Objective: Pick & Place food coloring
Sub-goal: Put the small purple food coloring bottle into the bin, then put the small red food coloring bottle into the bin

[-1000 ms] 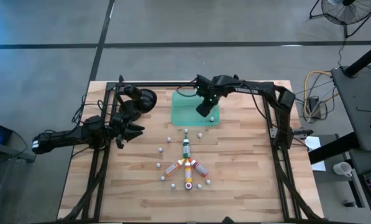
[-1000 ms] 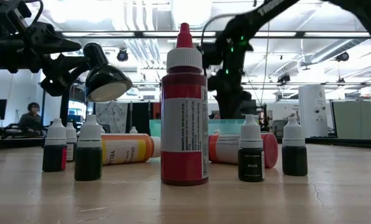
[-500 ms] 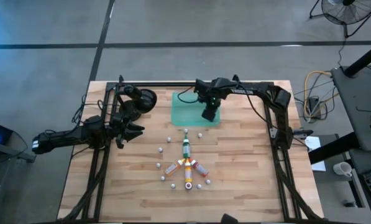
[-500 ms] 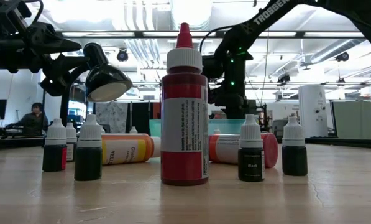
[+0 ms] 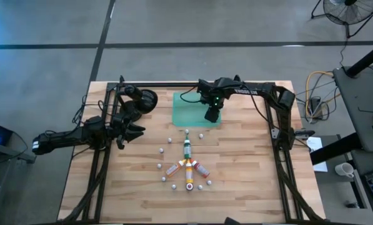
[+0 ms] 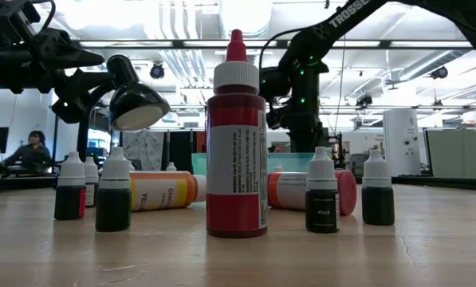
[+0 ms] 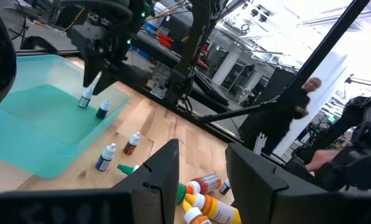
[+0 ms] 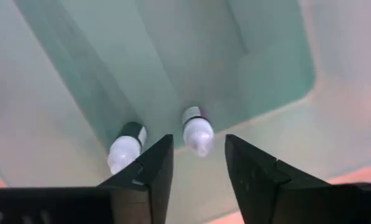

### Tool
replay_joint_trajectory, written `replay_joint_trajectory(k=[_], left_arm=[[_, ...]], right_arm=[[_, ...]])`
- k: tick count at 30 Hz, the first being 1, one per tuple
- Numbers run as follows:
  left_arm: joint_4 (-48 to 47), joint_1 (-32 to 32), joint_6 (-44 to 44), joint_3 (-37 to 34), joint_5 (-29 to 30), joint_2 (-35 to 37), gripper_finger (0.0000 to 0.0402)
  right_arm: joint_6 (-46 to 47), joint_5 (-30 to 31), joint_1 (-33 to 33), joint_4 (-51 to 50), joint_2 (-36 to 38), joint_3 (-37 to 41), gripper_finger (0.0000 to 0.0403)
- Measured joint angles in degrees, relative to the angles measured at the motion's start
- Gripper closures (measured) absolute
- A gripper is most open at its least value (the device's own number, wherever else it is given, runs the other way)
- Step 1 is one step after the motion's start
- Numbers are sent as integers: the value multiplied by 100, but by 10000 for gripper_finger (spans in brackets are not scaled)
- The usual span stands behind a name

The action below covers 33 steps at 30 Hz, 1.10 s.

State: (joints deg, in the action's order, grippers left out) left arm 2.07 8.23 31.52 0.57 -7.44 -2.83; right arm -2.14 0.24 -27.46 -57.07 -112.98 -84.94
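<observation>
Hung right gripper (image 8: 194,163), fingers apart and clamping nothing, straight above upright small bottle (image 8: 196,129) in green tray (image 8: 173,50).

Right gripper (image 5: 212,115) hangs fingers-down at the table's far middle, fingers (image 8: 149,180) parted, holding nothing. Left gripper (image 5: 125,132) waits raised at the left, fingers (image 7: 163,180) apart.

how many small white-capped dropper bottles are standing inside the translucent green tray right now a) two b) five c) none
a: the right wrist view shows two small white-capped dropper bottles upright in the translucent green tray, under the right gripper.
</observation>
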Motion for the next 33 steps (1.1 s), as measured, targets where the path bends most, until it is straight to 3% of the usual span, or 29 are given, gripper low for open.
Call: replay_joint_trajectory(k=[14,19,25,30,33], left_arm=[[0,0,-2,1,2,0,296],[0,-4,-1,-1,2,0,296],[0,-4,-2,-1,0,0,296],[0,-4,0,-1,2,0,296],[0,-4,-1,0,1,0,296]], right_arm=[[-436,-12,304,-13,1243,19,216],[-735,-102,908,-17,1693,202,217],[-712,-1006,1787,-16,1925,668,218],[271,-1079,2366,4,1911,1089,218],[281,-1084,2714,121,1901,1338,221]])
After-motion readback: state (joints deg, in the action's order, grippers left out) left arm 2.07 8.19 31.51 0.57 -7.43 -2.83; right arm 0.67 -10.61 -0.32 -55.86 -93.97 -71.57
